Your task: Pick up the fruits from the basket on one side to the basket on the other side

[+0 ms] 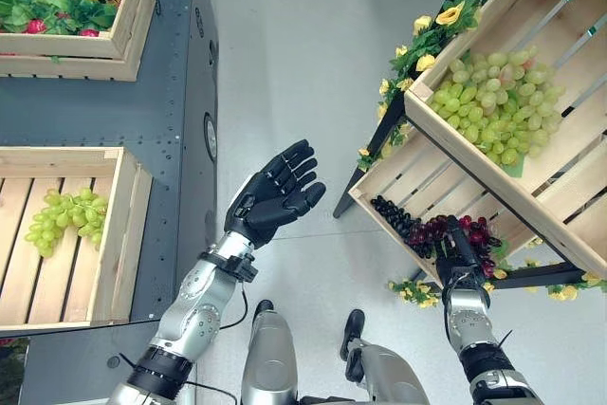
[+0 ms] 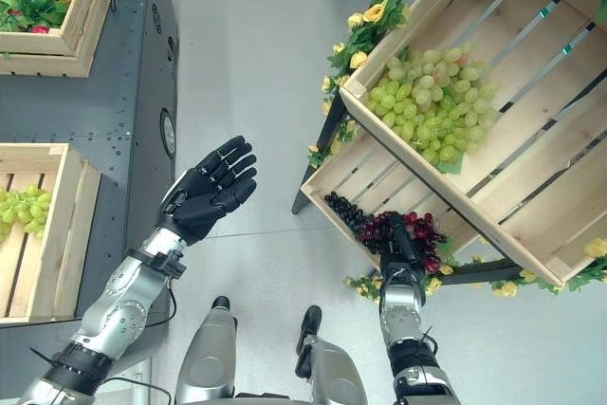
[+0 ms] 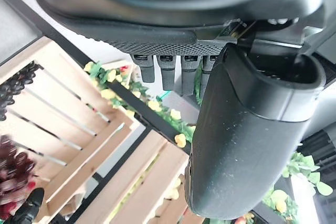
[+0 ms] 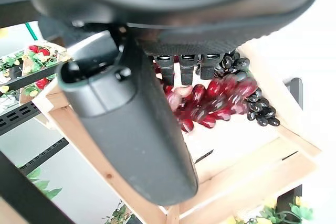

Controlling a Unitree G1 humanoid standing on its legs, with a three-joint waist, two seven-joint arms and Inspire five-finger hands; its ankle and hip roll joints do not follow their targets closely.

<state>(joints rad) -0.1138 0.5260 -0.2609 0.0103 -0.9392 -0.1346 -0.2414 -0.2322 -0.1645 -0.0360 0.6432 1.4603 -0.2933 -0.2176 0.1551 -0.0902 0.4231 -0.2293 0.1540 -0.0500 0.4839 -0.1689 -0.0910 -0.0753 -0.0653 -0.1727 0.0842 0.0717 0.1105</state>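
At the far left, on the grey table (image 1: 171, 92), stands a wooden crate (image 1: 119, 225) with a bunch of green grapes (image 1: 64, 218) lying on its slats, and farther back another crate (image 1: 123, 40) holds leaves and red fruits. Near the middle, the left hand (image 1: 270, 198) hangs above the floor with its palm facing the rack and its fingers spread apart, holding nothing. To the right, a tilted rack carries two crates: the upper crate (image 1: 569, 16) holds a big heap of green grapes (image 1: 493, 101), and the lower crate (image 1: 398, 173) holds black grapes (image 1: 396, 217) just beside red grapes (image 1: 457, 232). The right hand (image 1: 458, 258) reaches into this lower crate, its fingers (image 4: 189, 69) pointing down on the red grapes; they are spread open.
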